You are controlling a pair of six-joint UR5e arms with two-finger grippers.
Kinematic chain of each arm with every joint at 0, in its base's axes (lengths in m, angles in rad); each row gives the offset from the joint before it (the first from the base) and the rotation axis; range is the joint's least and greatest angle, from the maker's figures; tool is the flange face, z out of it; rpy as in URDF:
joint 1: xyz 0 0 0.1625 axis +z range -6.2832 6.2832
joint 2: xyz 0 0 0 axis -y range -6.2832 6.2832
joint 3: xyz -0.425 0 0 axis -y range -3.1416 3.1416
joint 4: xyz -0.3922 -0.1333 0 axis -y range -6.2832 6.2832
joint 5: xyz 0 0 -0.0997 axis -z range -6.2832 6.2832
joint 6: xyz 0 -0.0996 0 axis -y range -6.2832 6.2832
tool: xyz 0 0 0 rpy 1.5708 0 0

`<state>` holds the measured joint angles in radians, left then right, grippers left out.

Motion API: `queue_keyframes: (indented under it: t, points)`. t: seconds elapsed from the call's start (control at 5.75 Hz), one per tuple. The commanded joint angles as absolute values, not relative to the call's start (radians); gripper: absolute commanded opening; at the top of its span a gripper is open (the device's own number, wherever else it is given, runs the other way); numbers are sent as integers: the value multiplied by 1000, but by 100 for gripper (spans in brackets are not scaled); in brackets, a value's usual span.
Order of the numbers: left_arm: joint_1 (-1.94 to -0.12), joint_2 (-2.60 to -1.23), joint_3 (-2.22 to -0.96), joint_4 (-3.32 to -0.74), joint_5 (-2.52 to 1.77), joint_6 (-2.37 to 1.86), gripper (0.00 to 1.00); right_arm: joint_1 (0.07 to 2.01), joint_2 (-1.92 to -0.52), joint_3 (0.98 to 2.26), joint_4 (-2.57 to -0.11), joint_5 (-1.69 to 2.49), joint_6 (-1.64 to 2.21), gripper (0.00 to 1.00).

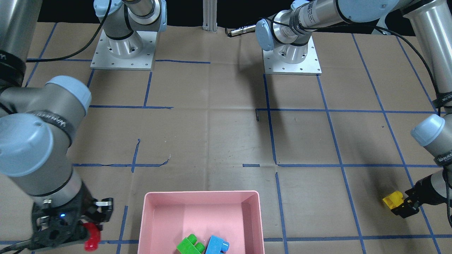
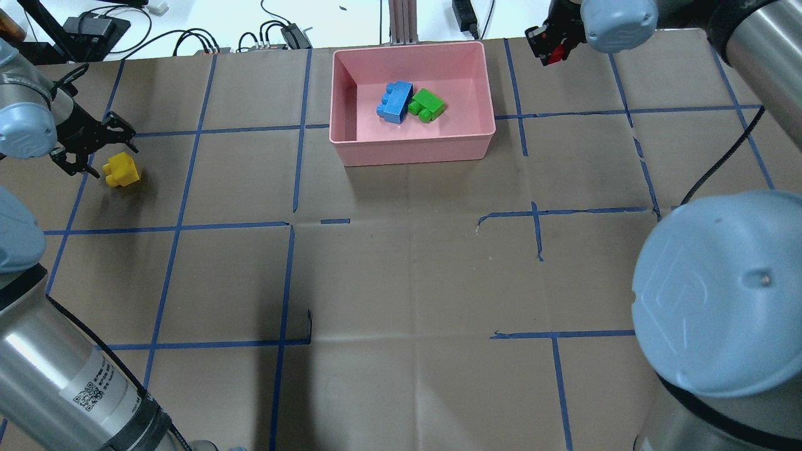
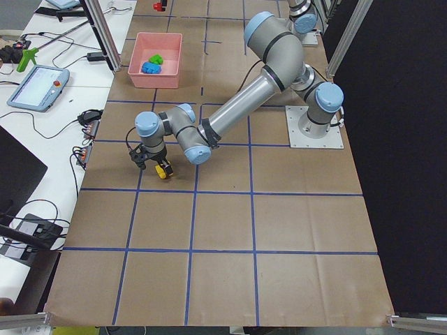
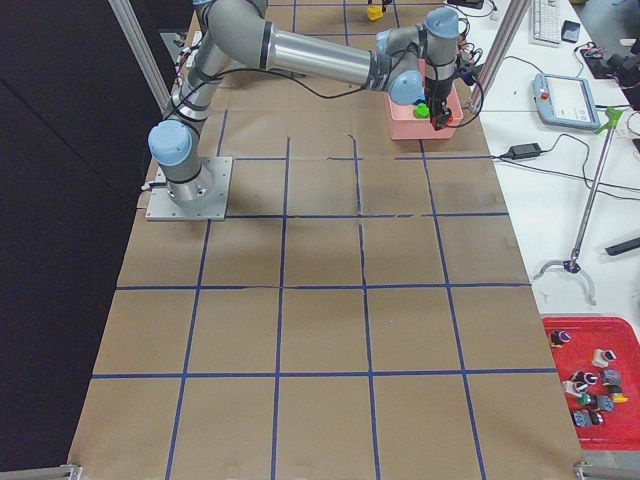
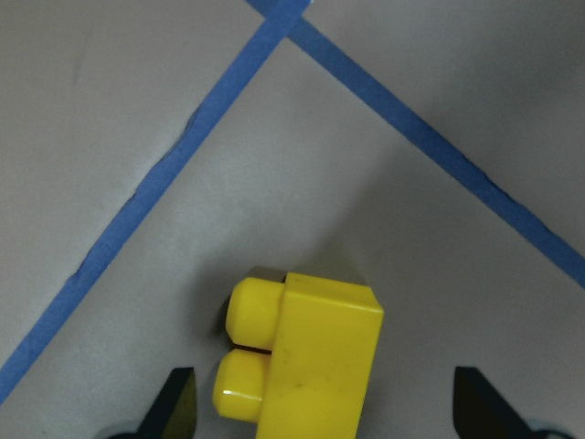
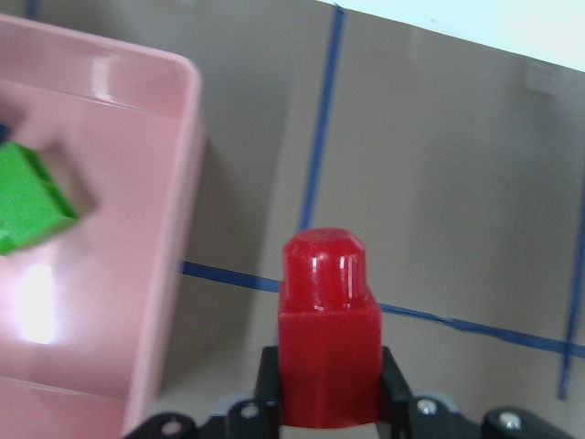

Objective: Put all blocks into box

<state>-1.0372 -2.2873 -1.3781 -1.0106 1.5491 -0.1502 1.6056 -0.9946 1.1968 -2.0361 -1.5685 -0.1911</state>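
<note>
Right gripper [image 6: 329, 377] grips red brick [image 6: 327, 352]; left arm [image 2: 44, 351] bears QR label [image 2: 93, 393]

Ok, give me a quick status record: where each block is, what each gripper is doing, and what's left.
in box: blue block and green block, side by side in the pink box
red block: held outside the box, beside its wall
yellow block: on the table, far from the box
right gripper: shut on the red block
left gripper: open, fingers either side of the yellow block
remaining: two blocks, red and yellow
</note>
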Motion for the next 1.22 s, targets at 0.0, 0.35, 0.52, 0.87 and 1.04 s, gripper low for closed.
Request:
queue_keyframes:
  t: [0.0,0.35,0.52,0.87,1.04]
  points:
    - [-1035,-2295,-1393,-985,1548,-144,99,1756,-999,1169,-2160,-1468,25,6]
    - [-1035,-2296,-1396,-991,1552,-144,81,1796,-933,1128,-2172,-1480,38,14]
    - [-1035,-2295,-1396,-1002,1557,-144,65,1802,-924,1127,-2174,-1480,37,16]
    - [-1035,-2293,-1388,-1006,1559,-141,33,1802,-914,1127,-2174,-1480,32,100]
    - [-1035,-2287,-1365,-1025,1555,-140,28,1802,-913,1129,-2174,-1480,32,100]
